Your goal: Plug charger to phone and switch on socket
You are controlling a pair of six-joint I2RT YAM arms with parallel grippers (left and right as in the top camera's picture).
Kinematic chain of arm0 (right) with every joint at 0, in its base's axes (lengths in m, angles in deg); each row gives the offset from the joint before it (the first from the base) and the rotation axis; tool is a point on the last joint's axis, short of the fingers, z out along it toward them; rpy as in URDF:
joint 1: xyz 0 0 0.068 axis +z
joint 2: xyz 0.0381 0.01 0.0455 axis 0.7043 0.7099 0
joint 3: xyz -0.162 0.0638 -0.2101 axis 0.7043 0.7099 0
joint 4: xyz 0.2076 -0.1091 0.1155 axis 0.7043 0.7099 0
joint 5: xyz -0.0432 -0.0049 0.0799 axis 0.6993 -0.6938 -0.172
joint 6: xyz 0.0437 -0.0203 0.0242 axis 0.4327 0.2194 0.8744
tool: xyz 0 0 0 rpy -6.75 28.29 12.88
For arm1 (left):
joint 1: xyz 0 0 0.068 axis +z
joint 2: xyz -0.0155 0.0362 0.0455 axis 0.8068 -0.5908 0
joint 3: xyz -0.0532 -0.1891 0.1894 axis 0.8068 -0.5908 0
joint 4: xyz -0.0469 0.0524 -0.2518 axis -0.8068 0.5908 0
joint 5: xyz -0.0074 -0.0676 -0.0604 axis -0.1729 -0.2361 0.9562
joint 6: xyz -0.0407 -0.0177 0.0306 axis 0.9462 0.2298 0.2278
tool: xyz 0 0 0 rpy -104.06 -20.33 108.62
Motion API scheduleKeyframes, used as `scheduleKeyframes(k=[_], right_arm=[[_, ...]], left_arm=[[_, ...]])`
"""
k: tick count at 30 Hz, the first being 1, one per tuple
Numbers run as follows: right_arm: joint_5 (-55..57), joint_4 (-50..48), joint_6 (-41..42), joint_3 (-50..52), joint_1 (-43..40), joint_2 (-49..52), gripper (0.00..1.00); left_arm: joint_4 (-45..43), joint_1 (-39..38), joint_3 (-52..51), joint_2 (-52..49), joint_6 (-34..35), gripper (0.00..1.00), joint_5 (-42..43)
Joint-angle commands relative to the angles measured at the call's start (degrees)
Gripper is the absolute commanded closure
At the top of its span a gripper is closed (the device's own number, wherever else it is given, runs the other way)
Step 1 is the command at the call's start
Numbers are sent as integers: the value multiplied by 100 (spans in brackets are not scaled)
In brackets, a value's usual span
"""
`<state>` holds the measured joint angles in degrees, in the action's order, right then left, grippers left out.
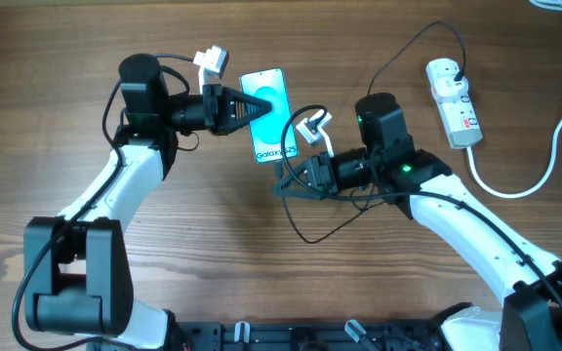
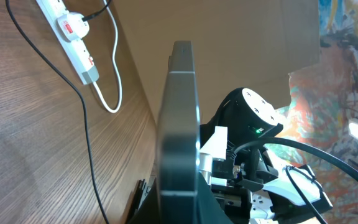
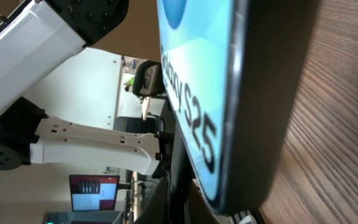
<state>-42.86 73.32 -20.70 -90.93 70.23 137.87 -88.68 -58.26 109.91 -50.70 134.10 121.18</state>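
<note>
Centre of the table [image 1: 261,283] is tight: left jaws clamp the phone [image 1: 271,97], and right jaws sit just below its lower end, so there's no room btwn them. The charger [image 1: 305,234] loops under the right arm and arcs up to the socket [image 1: 454,102]. The socket's left side is open; its white cord [image 1: 544,146] curls off to the right. The near-centre wood is bare.

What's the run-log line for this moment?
left gripper: shut on cyan-screen Galaxy S25 smartphone | right gripper: at its text end, grip unclear | thin black charger cable: runs to white power strip

Wooden table [image 1: 213,224] under socket [image 1: 454,102] and charger cable [image 2: 87,134]
</note>
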Motion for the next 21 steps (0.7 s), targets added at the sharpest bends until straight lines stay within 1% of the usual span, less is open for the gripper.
scheduleKeyframes(k=[1, 7, 12, 16, 18, 21], right_arm=[[391, -330, 0, -227, -87, -98, 95], [387, -411, 28, -229, -90, -98, 95], [363, -601, 144, -229, -90, -98, 96], [4, -590, 13, -229, -90, -98, 95], [-33, -535, -15, -229, -94, -98, 95], [-26, -341, -175, -229, -133, -98, 95]], left_arm=[[28, -332, -221, 20, -271, 96, 811], [31, -507, -286, 136, -271, 96, 811], [31, -507, -538, 575, -269, 96, 811], [249, -507, -590, 697, -273, 96, 811], [398, -507, -627, 697, -297, 96, 811], [398, -507, -763, 697, -295, 96, 811]])
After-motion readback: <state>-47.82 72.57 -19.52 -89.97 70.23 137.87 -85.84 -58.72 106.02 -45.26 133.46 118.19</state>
